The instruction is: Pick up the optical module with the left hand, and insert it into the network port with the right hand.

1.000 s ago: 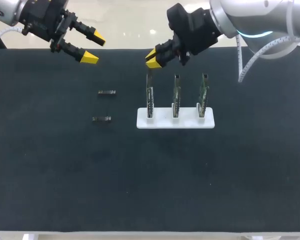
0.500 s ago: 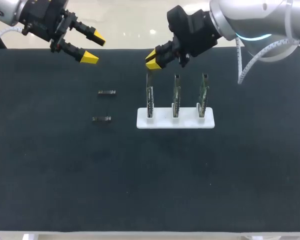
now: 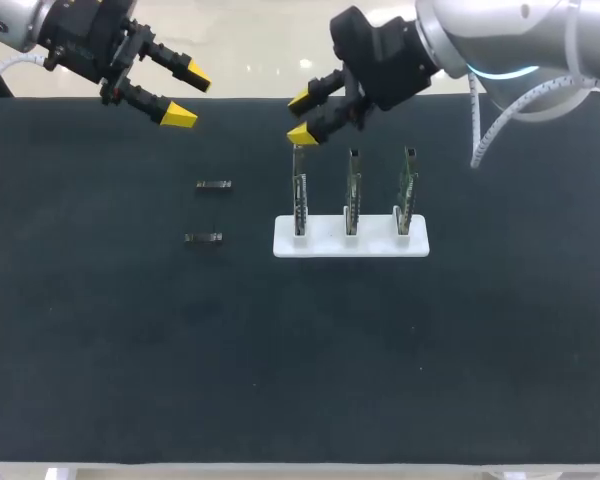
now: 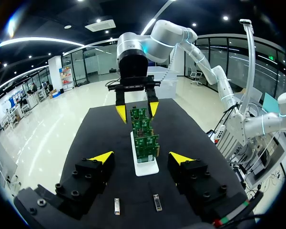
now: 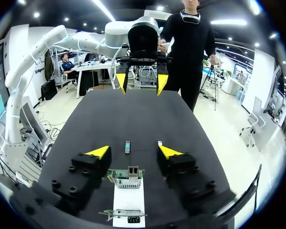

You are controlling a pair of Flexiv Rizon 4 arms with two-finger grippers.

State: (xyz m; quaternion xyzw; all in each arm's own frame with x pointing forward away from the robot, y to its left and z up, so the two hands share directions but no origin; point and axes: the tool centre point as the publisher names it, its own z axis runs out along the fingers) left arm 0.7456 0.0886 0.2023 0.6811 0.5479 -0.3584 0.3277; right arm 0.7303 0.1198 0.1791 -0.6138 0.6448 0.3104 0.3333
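The black worktop (image 3: 100,350) carries two small dark modules lying flat and apart: the rear module (image 3: 213,185) and the front module (image 3: 203,238). To their right sits a white stand (image 3: 350,243) holding three upright boards (image 3: 352,188).

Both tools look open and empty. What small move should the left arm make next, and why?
Probably lower the left tool toward the closer optical module: it hangs open and empty over the mat, and the module lies free on it.
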